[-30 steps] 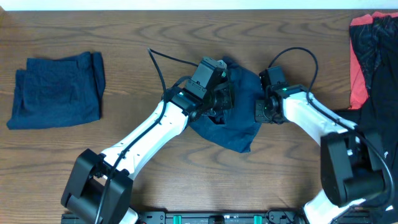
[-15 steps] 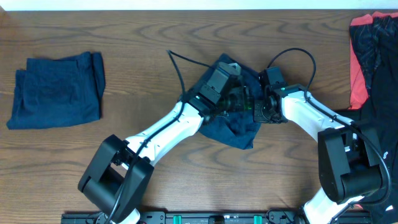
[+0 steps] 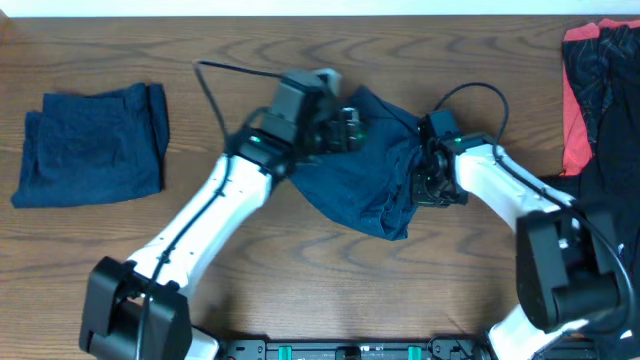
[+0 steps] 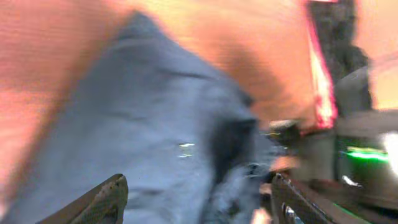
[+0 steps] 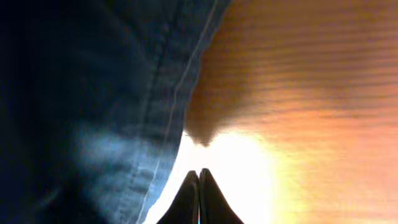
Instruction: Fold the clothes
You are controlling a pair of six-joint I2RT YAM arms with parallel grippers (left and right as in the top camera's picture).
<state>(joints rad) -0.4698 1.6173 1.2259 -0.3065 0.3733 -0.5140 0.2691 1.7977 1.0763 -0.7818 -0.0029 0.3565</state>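
Note:
The clothes on the table are dark navy shorts (image 3: 355,180), lying crumpled in the middle, with their blurred cloth (image 4: 155,124) covering the lower left and middle of the left wrist view. My left gripper (image 3: 352,127) hangs over their upper left edge. It (image 4: 199,199) is open, with nothing between its fingers (image 4: 106,199). My right gripper (image 3: 420,185) is at the shorts' right edge. It (image 5: 199,196) is shut with nothing held; a hemmed navy edge (image 5: 124,106) lies just left of it, over bare wood.
A folded navy garment (image 3: 92,145) lies at the far left of the wooden table (image 3: 300,290). A black garment with coral-red panels (image 3: 592,90) lies at the right edge, beside the right arm's base.
My left gripper has opened, let go of the navy shorts and drawn back up and to the left. The cloth now lies wider to the left. The right arm has hardly moved.

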